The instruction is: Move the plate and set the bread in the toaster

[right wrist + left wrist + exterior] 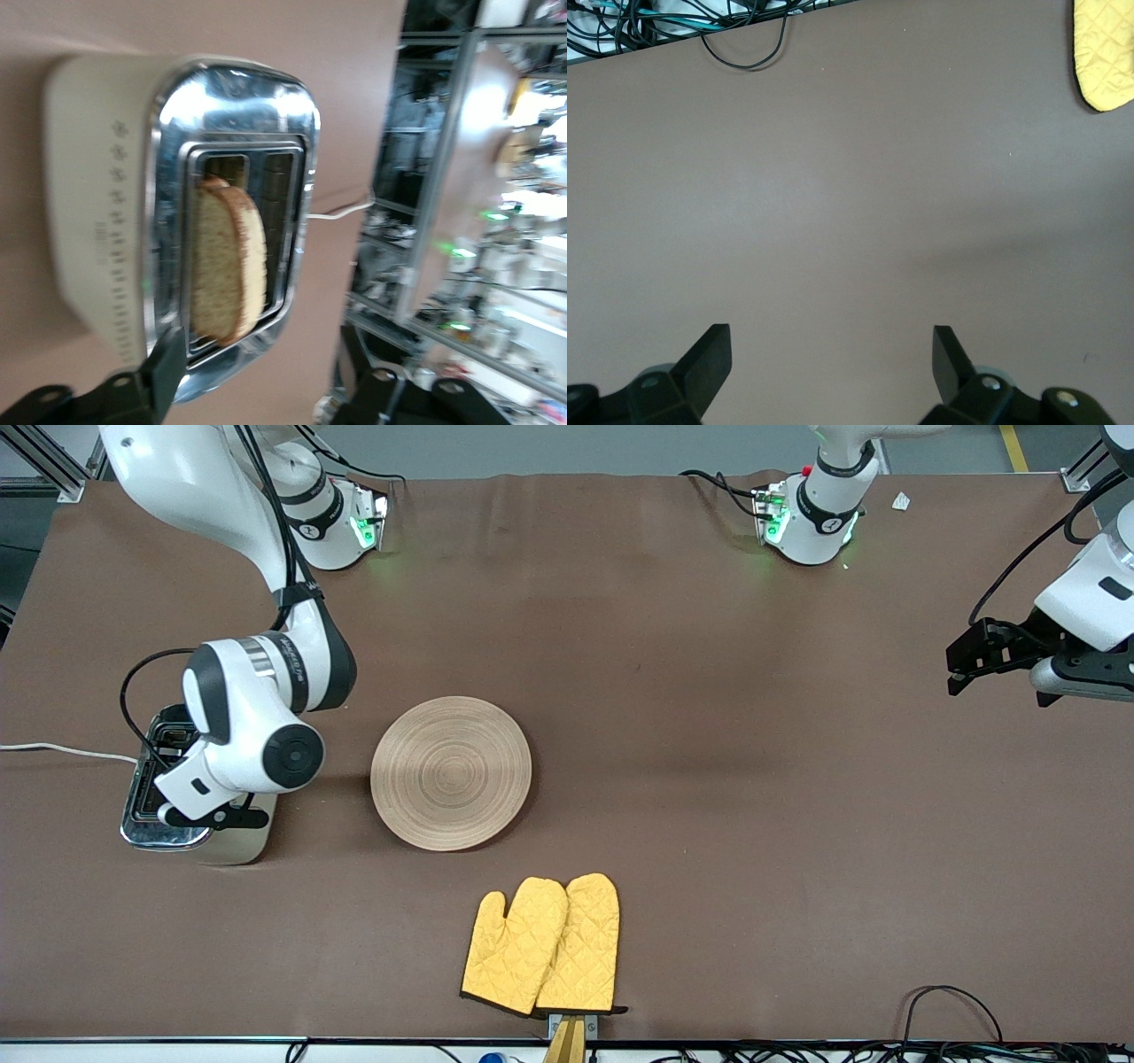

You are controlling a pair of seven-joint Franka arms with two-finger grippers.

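The cream toaster (237, 845) with a chrome top stands at the right arm's end of the table. In the right wrist view the toaster (89, 204) holds the bread (229, 261) upright in one slot, with the brown crust sticking out. My right gripper (213, 815) hovers just over the toaster, open and empty (261, 350). The round wooden plate (451, 772) lies empty on the table beside the toaster, toward the middle. My left gripper (961, 664) waits open and empty above bare table at the left arm's end (831, 341).
A pair of yellow oven mitts (542, 943) lies near the front edge, nearer to the camera than the plate; one mitt tip shows in the left wrist view (1105, 49). The toaster's white cord (62, 751) runs off the table's end. Black cables (952, 1010) lie at the front edge.
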